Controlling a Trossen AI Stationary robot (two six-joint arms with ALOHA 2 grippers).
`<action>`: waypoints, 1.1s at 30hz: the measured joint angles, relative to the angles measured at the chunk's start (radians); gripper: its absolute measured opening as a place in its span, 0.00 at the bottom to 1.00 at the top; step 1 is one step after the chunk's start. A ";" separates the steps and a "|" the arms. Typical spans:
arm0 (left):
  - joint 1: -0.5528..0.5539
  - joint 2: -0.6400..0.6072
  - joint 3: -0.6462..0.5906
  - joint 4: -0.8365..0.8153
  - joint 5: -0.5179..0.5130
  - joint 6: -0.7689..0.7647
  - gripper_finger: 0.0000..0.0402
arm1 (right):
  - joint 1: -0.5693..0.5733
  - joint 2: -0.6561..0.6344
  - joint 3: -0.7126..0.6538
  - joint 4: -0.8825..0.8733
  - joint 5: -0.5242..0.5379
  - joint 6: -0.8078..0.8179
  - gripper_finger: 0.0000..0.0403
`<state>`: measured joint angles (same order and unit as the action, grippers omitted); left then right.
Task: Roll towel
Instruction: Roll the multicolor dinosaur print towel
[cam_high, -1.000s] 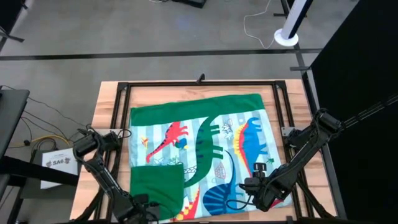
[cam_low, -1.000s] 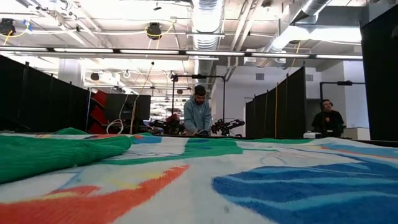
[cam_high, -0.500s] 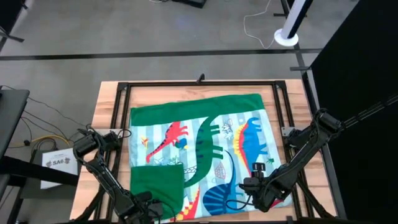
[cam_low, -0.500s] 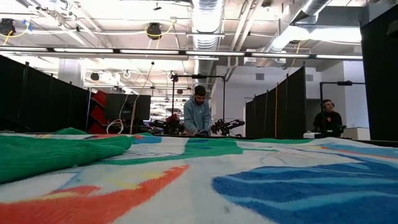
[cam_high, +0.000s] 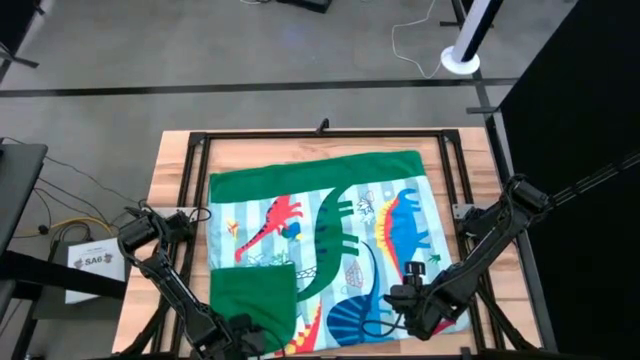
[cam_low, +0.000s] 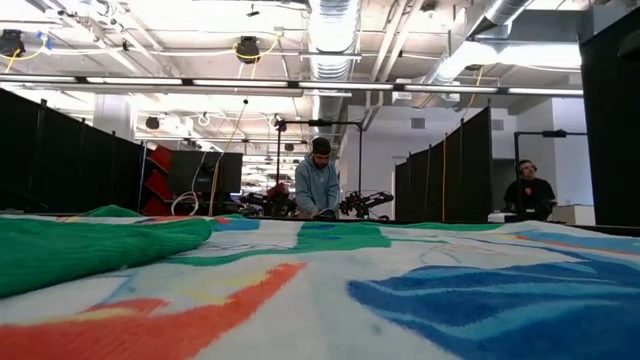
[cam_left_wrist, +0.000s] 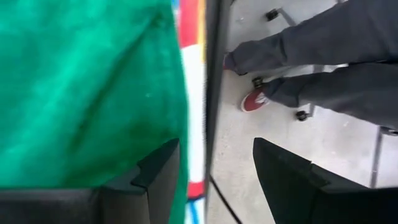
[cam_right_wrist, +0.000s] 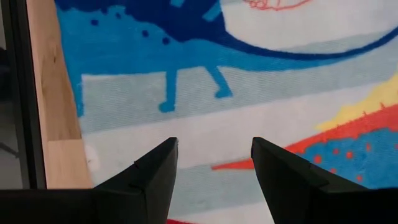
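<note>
The towel lies spread flat on the table, printed side up, with a green band along its far edge. Its near-left corner is folded over as a plain green flap, which shows as a green ridge in the low view. My left gripper is open at the table's near edge. One finger is over the green flap and the other is out past the table's edge. My right gripper hovers open over the towel's near-right part, above the blue print.
A black metal frame runs round the wooden table. A person's legs and a red shoe are on the floor just beyond the near edge. Other people stand in the room behind. A white box sits left of the table.
My left gripper has moved a little toward the table's right edge, along the near edge. In the low view the towel's nearest part has shifted slightly.
</note>
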<state>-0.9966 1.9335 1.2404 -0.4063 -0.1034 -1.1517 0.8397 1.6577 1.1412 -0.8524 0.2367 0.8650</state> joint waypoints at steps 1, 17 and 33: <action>0.001 0.000 0.000 -0.009 0.017 -0.007 0.47 | -0.003 0.000 0.000 0.000 0.000 0.000 0.49; -0.005 -0.003 0.063 -0.135 0.177 -0.107 0.47 | -0.025 0.000 0.000 0.003 0.080 -0.006 0.49; -0.042 -0.003 0.391 -0.618 0.040 -0.020 0.41 | -0.045 0.000 0.000 0.027 0.080 -0.047 0.49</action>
<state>-1.0388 1.9304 1.6316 -1.0239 -0.0629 -1.1715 0.7948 1.6577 1.1408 -0.8253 0.3172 0.8178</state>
